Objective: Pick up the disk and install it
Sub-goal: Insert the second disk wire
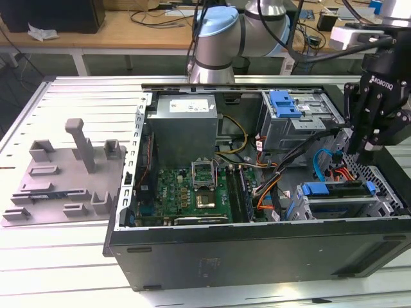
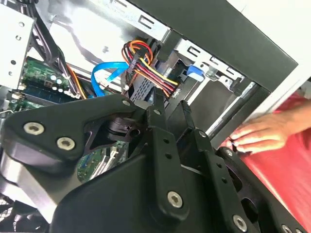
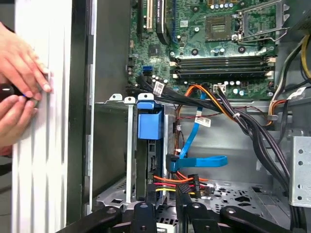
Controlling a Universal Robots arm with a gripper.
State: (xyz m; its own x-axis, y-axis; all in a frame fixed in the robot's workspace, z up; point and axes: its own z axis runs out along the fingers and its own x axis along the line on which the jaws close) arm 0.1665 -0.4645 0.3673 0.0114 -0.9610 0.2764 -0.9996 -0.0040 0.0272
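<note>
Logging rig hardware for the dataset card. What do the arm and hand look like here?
The arm is silver-grey tubing with pale blue joint caps; black cables loop around its upper links. The hand is matte black with white lettering on its body, and its fingers are jointed black bars held by silver screws in both wrist views.

Flat rectangular hard drive in a bright blue plastic carrier frame point(image 1: 319, 189): seated edge-on in the grey metal drive bay point(image 1: 340, 206) at the near corner of the open black computer case point(image 1: 257, 247), on the exterior view's right. The blue frame end point(image 3: 149, 120) faces the case interior. The label is not visible.
</note>
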